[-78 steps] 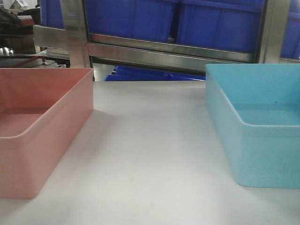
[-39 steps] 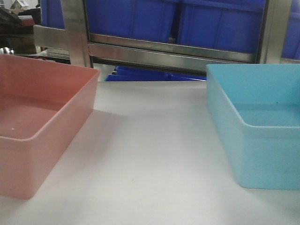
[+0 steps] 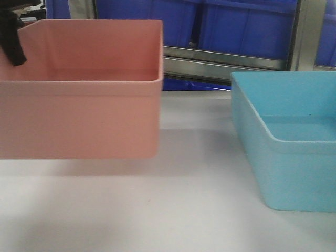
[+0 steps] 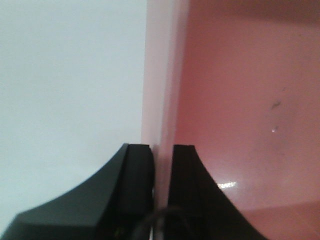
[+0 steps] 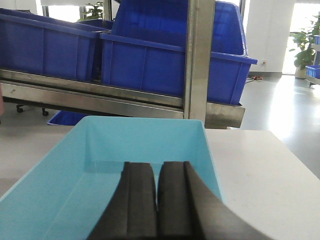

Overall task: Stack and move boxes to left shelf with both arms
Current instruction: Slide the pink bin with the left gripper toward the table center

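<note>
Pinches one thin side wall of the pink tub (image 4: 240,100) in the left claw (image 4: 162,165), one finger inside, one outside, clamped tight. Carries that tub level and apparently clear of the worktop (image 3: 199,178), left of the blue tub (image 3: 294,168) and apart from it. Shows the right claw (image 5: 156,172) over the blue tub's hollow, fingers drawn almost together; no rim pinched between.

Risks a slip or a sag: glossy smooth plastic, a one-edge grip, all the weight off to one side. Risks rim catching on rim during nesting, given equal tubs, rounded corners and little slack.

Beyond: matte pale worktop, brushed steel rack (image 3: 220,65), lipped dark blue bins (image 5: 150,65).
</note>
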Controlling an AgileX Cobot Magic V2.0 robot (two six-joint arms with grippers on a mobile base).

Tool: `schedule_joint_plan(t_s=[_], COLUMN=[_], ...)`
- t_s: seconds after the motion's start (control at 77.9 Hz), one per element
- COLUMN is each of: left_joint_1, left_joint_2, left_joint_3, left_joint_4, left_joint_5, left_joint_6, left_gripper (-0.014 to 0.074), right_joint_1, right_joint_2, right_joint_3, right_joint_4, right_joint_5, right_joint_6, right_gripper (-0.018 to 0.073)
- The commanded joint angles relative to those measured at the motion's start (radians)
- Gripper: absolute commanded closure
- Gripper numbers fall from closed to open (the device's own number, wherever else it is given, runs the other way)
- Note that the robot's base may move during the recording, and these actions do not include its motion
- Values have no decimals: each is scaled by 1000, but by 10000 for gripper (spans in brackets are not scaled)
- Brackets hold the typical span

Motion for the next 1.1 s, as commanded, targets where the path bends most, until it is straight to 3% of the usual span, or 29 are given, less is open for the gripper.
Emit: schedule_joint_plan(t_s=[0.0,0.077,0.462,0.616,0.886,1.001,1.091], left_joint_1=[-60,-105,-276,-312,-314,-314,-314], left_joint_2=[-55,-49,-49,-49,-49,-62,-96], left_joint_3=[-25,27,226,263,274,274,274], left_joint_4=[-78,-83,-78,-75,-69,-70,-68], left_joint_5=[38,-9,-209,-240,-209,-197,-198], left_joint_6=[-68,-136,-222,-226,-219,-196,-194], left_gripper=[602,602,602,602,598,506,323], right_joint_1=[-3,-3,-3,-3,-3,-3,-3], right_joint_2=[-19,-19,-19,-19,-19,-19,-19], right_joint_3=[-23,-23,-23,-23,-23,-23,-23], right_joint_4=[0,0,0,0,0,0,0], right_joint_5=[-86,-86,-86,-86,-86,-86,-86], right_joint_6=[-10,-10,-10,-10,-10,-10,-10], right_gripper=[510,510,510,510,510,510,510])
